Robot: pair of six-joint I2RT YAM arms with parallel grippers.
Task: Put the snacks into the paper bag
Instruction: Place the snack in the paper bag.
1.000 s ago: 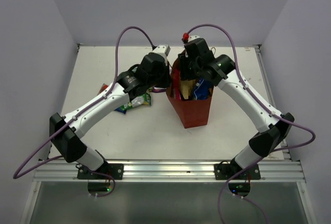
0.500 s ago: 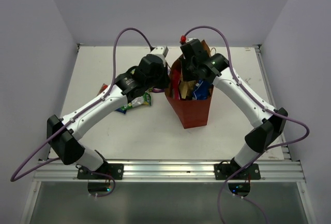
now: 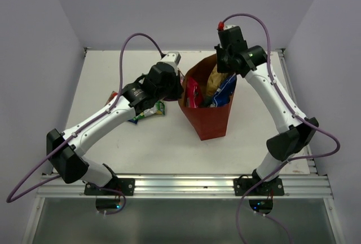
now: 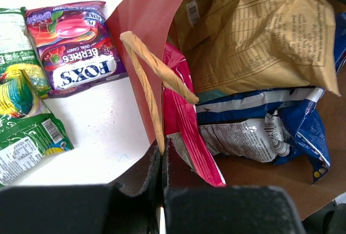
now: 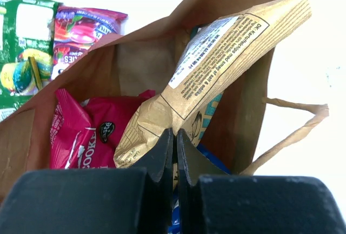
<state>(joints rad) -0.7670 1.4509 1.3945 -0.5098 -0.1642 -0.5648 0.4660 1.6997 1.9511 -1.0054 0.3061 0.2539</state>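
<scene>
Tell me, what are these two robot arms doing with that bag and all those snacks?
They are filling a red-brown paper bag. The left claw is pinched shut on the bag's rim by a twine handle. The right claw is shut above the bag's mouth and holds a tan packet. The tan packet, a pink one and a blue-and-white one are inside; a purple candy packet and green packets lie on the table beside it.

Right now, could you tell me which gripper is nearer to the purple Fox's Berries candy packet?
Left. The left gripper clamps the rim of the paper bag on the side facing the candy packet; the right gripper hangs above the bag's opposite side.
</scene>
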